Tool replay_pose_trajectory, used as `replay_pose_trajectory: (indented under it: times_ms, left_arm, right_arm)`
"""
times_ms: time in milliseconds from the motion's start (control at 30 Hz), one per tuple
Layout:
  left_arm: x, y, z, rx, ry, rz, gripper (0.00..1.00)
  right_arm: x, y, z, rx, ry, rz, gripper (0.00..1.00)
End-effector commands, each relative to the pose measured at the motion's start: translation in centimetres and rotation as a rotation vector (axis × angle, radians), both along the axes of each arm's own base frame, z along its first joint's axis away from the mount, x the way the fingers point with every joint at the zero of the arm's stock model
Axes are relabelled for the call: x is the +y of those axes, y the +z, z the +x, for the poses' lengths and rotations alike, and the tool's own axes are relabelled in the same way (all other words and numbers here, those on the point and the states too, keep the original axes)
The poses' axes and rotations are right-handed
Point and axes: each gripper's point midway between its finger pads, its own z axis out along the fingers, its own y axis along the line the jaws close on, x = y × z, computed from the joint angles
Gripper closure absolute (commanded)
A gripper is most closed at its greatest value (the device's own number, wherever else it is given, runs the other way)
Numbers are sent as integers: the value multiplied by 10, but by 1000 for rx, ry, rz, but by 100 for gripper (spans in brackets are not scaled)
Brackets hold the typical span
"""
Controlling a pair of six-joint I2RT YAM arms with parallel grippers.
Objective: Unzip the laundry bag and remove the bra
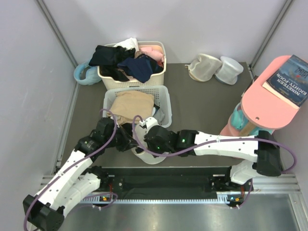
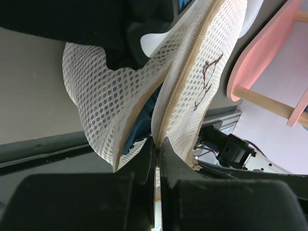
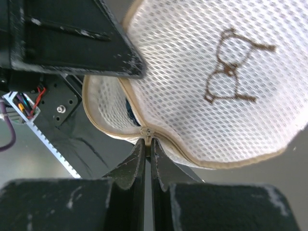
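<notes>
- The laundry bag [image 3: 216,120] is held up over the table just on the near side of the white slatted basket [image 1: 165,103], between the basket and the arm bases.
- From above, both wrists cover most of the bag.
- The flat mesh face of the bag carries a small dark bra pictogram [image 3: 231,67].
- The zip [image 2: 185,72] runs along the bag's beige rim and is partly undone. A gap stands open between the two mesh sides, and something dark blue shows inside. I cannot tell what it is.
- The right gripper [image 3: 146,147] reaches in from the right, just near of the basket. It is clenched, its tips meeting on the zip pull [image 3: 146,131] at the rim.
- The left gripper [image 2: 157,147] comes in from the basket's near-left corner and is also clenched. Its tips sit against the bag's rim where the two mesh sides meet. Whether any fabric is pinched between them I cannot tell.
- A folded tan cloth [image 1: 131,107] fills the basket.
- A second basket [image 1: 161,48], holding dark garments, stands touching the first on its far side.
- Two round pouches [image 1: 204,67] sit beyond the basket to the right.
- A pink stool [image 1: 269,103] stands well to the right of the basket.
</notes>
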Motion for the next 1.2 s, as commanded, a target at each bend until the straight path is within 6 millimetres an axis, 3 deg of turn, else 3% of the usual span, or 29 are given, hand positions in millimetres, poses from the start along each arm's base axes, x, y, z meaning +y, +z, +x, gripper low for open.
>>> replay_pose_trajectory:
  times_ms: [0, 267, 433, 733, 900, 1067, 1100, 1167]
  left_arm:
    - [12, -14, 3, -4, 45, 60, 100]
    - [20, -14, 4, -17, 63, 104, 100]
    - [19, -8, 6, -52, 61, 93, 100]
    - [22, 9, 10, -149, 6, 125, 100]
    - [18, 16, 9, -192, -69, 138, 100]
    - [15, 38, 16, -265, -135, 161, 100]
    - [13, 52, 20, -294, -138, 161, 100]
    - [12, 54, 28, -286, -157, 193, 100]
  right_arm:
    - [-30, 17, 4, -41, -63, 23, 100]
    - [-101, 1, 17, -42, -154, -55, 100]
    - [-126, -10, 43, -62, -217, -90, 100]
    - [-127, -14, 99, -127, -298, -111, 100]
    - [-128, -14, 111, -156, -291, -123, 100]
    - [-124, 11, 108, -169, -245, -89, 100]
    - [-125, 13, 104, -155, -241, -85, 98]
    - [-127, 32, 100, -161, -250, -43, 80]
